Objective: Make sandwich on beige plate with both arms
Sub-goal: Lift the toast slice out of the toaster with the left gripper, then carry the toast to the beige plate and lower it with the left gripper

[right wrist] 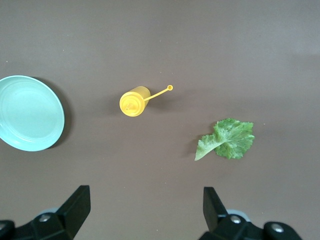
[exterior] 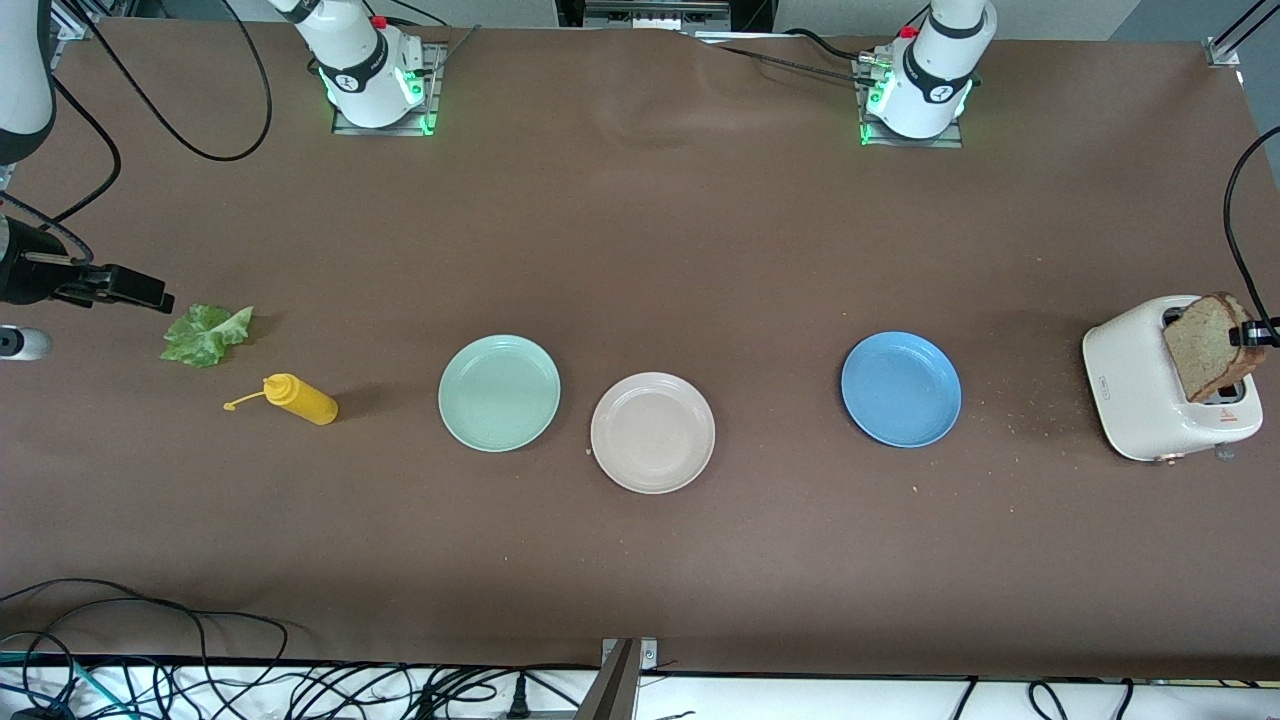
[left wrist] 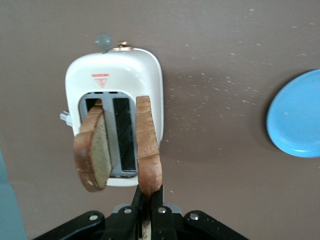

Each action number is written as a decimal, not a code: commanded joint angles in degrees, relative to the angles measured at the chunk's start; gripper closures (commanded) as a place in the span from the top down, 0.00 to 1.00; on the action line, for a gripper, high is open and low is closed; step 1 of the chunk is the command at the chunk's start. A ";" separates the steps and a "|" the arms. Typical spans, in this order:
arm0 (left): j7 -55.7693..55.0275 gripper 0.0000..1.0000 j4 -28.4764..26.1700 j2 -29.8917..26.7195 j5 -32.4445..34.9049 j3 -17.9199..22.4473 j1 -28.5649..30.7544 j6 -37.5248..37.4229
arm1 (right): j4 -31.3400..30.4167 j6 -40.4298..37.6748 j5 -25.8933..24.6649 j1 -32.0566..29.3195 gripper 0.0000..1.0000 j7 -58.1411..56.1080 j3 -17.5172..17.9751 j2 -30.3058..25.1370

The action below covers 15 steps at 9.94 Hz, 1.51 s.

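Note:
The empty beige plate lies mid-table, nearer the front camera than the mint plate. My left gripper is shut on the edge of a brown bread slice, held upright just above the white toaster. A second bread slice leans out of the toaster's other slot. Over the table at the right arm's end, my right gripper hangs open with nothing in it, beside the green lettuce leaf.
A mint green plate sits beside the beige one. A blue plate lies toward the toaster. A yellow squeeze bottle stands upright near the lettuce. Crumbs dot the table by the toaster.

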 commanded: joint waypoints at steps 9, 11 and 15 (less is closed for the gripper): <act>-12.70 0.00 3.34 13.96 -57.94 0.58 -17.23 0.20 | -0.41 -0.24 0.29 -0.46 1.00 -0.51 0.33 -0.42; -12.09 0.00 3.34 17.74 -67.60 0.58 -20.31 2.86 | -0.32 -0.24 0.29 -0.46 1.00 -0.51 0.33 -0.42; -6.21 0.00 2.99 23.02 -74.48 0.58 -26.64 14.08 | -0.32 -0.33 0.29 -0.46 1.00 -0.51 0.33 -0.42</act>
